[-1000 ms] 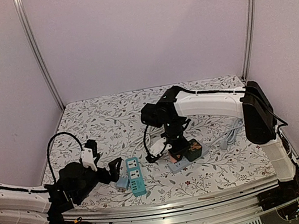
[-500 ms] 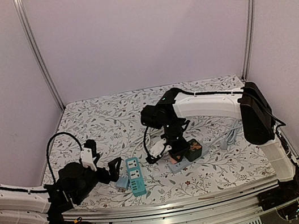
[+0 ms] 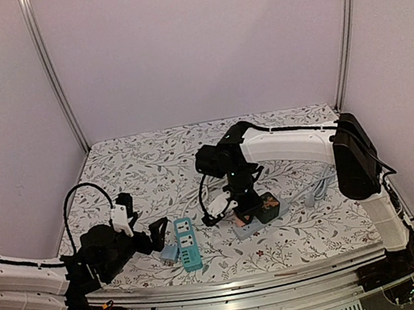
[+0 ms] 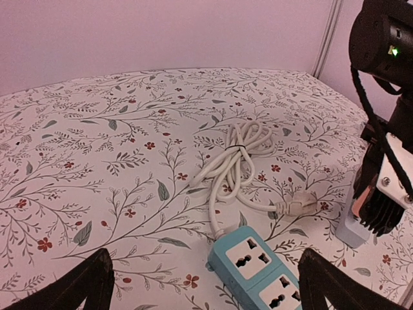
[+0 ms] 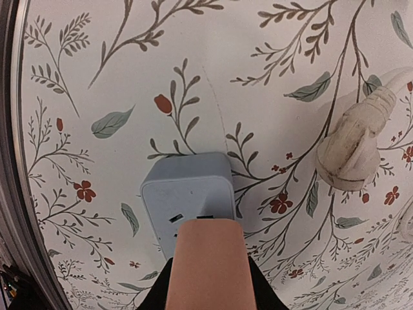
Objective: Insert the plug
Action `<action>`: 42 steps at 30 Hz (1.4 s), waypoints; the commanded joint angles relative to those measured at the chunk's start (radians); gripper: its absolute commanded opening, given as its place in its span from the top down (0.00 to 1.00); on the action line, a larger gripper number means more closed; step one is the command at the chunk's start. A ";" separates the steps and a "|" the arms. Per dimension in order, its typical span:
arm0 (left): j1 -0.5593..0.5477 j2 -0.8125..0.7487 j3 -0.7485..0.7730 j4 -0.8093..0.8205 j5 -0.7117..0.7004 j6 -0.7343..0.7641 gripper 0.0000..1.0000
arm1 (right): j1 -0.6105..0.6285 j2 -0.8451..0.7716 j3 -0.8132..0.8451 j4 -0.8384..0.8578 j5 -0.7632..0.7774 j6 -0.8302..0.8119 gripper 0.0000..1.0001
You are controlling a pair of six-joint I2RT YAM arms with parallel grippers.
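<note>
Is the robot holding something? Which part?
Right gripper pinches the pink plug by its sides, near its back end. Left gripper holds nothing.

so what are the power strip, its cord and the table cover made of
Power strip: hard plastic, matte teal with white socket faces, moulded edges. Cord: white rubbery or vinyl sheath, bends in soft loops. Table cover: probably printed cloth or vinyl, floral, no gloss.

On the flower-patterned tablecloth (image 3: 137, 166), the teal plastic two-socket power strip (image 3: 187, 243) lies near the front edge, left of centre. Its coiled white cable (image 4: 235, 152) lies behind it, ending in a white moulded plug (image 5: 353, 148) just beside the pale grey-blue socket block (image 3: 249, 228). The pink rectangular plug (image 5: 208, 261) sits over that block. A small dark box (image 3: 270, 206) shows over the block, just to the plug's right.
</note>
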 commanded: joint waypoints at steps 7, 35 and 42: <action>0.000 -0.015 -0.016 -0.020 -0.008 -0.007 0.01 | 0.009 -0.042 -0.084 0.113 -0.089 0.009 1.00; 0.000 -0.026 -0.019 -0.028 -0.013 -0.009 0.01 | 0.037 0.000 -0.101 0.136 0.128 -0.020 1.00; 0.000 -0.031 -0.019 -0.032 -0.011 -0.010 0.01 | 0.036 0.011 -0.075 0.145 0.110 -0.074 1.00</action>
